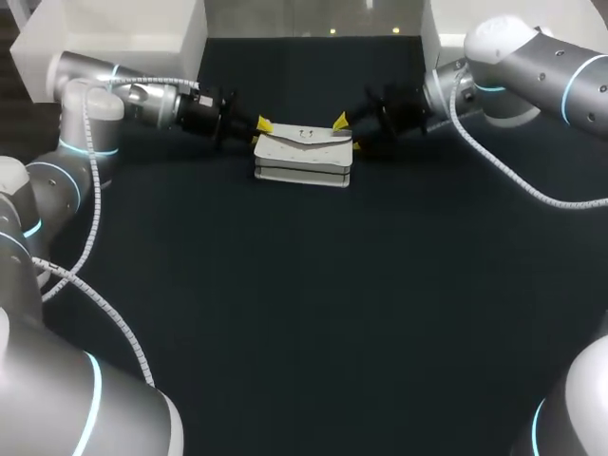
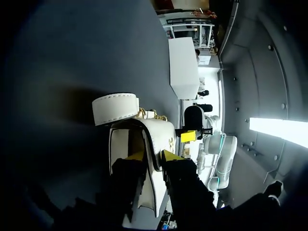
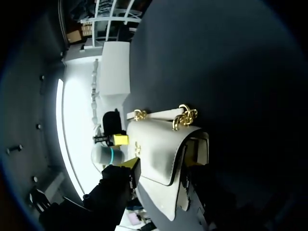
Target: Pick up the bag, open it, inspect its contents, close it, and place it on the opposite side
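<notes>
A white handbag (image 1: 302, 157) with a flap and gold chain lies flat at the middle back of the dark table (image 1: 304, 304). My left gripper (image 1: 261, 131) is at the bag's left end. In the left wrist view this gripper (image 2: 153, 155) is shut on the bag's flap edge (image 2: 156, 134), with the white strap (image 2: 115, 108) ahead of it. My right gripper (image 1: 348, 133) is at the bag's right end. In the right wrist view its fingers (image 3: 131, 167) straddle that end of the bag (image 3: 159, 144), still apart and open. The gold chain (image 3: 185, 115) lies beyond them.
White boxes stand at the back left (image 1: 123, 38) and back right (image 1: 456, 28) corners. Dark tabletop spreads wide in front of the bag. Each wrist view shows the other arm's yellow tip past the bag.
</notes>
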`<state>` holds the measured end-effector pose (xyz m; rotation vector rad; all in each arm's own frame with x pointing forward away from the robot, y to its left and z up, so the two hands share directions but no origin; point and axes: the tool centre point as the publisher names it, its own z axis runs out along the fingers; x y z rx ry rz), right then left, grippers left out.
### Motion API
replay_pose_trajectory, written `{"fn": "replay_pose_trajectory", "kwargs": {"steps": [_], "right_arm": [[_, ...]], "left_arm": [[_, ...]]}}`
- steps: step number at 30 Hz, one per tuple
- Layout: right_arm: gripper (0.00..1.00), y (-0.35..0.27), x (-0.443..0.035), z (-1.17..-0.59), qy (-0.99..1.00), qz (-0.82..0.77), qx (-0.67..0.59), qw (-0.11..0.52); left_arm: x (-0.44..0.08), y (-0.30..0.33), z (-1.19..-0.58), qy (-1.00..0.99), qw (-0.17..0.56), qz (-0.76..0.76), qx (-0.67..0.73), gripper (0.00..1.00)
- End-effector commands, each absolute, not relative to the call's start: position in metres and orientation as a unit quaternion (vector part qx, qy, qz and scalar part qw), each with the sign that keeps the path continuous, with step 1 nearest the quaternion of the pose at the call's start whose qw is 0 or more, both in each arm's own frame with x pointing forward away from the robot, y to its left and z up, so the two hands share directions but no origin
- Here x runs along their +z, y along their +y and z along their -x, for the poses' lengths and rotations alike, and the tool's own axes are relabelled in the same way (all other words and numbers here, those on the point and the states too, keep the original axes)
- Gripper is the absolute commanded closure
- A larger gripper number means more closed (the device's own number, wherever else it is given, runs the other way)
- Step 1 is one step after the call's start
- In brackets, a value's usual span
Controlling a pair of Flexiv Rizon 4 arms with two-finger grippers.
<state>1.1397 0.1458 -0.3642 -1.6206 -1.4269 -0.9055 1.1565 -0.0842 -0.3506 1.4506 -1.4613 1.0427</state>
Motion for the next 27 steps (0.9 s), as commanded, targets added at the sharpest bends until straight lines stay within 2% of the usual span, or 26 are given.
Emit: {"fn": "replay_pose_trajectory", "kwargs": {"steps": [1,8,11,13,14,15,16,23,24,25,26,27], "right_arm": [[0.55,0.145,-0.371,-1.143,-0.558,0.631,-0.354,0.407],[0.53,0.144,-0.372,-1.136,-0.546,0.629,-0.355,0.425],[0.6,0.146,-0.371,-1.134,-0.547,0.625,-0.353,0.432],[0.69,0.147,-0.371,-1.132,-0.547,0.621,-0.351,0.438],[0.8,0.148,-0.37,-1.132,-0.547,0.621,-0.35,0.439],[0.97,0.148,-0.37,-1.131,-0.548,0.62,-0.348,0.442],[1.0,0.149,-0.37,-1.13,-0.549,0.619,-0.345,0.443],[1.0,0.151,-0.375,-1.13,-0.543,0.626,-0.332,0.451],[0.94,0.151,-0.375,-1.13,-0.542,0.627,-0.332,0.45],[0.64,0.15,-0.374,-1.13,-0.541,0.628,-0.332,0.45],[0.47,0.149,-0.373,-1.129,-0.541,0.63,-0.331,0.449],[0.24,0.148,-0.372,-1.128,-0.54,0.632,-0.332,0.446]], "left_arm": [[-0.355,-0.085,-1.164,-0.583,0.415,-0.569,0.406,1.0],[-0.358,-0.084,-1.161,-0.58,0.413,-0.571,0.409,1.0],[-0.358,-0.084,-1.161,-0.579,0.41,-0.573,0.411,1.0],[-0.358,-0.084,-1.16,-0.579,0.409,-0.573,0.412,1.0],[-0.358,-0.084,-1.16,-0.579,0.408,-0.574,0.412,1.0],[-0.359,-0.084,-1.16,-0.579,0.407,-0.574,0.412,1.0],[-0.359,-0.084,-1.16,-0.579,0.407,-0.574,0.413,1.0],[-0.358,-0.084,-1.157,-0.579,0.406,-0.572,0.415,1.0],[-0.357,-0.083,-1.156,-0.579,0.406,-0.572,0.416,1.0],[-0.356,-0.082,-1.156,-0.578,0.405,-0.571,0.418,0.8],[-0.355,-0.082,-1.155,-0.579,0.404,-0.571,0.42,0.75],[-0.354,-0.082,-1.155,-0.579,0.403,-0.57,0.421,0.74]]}}
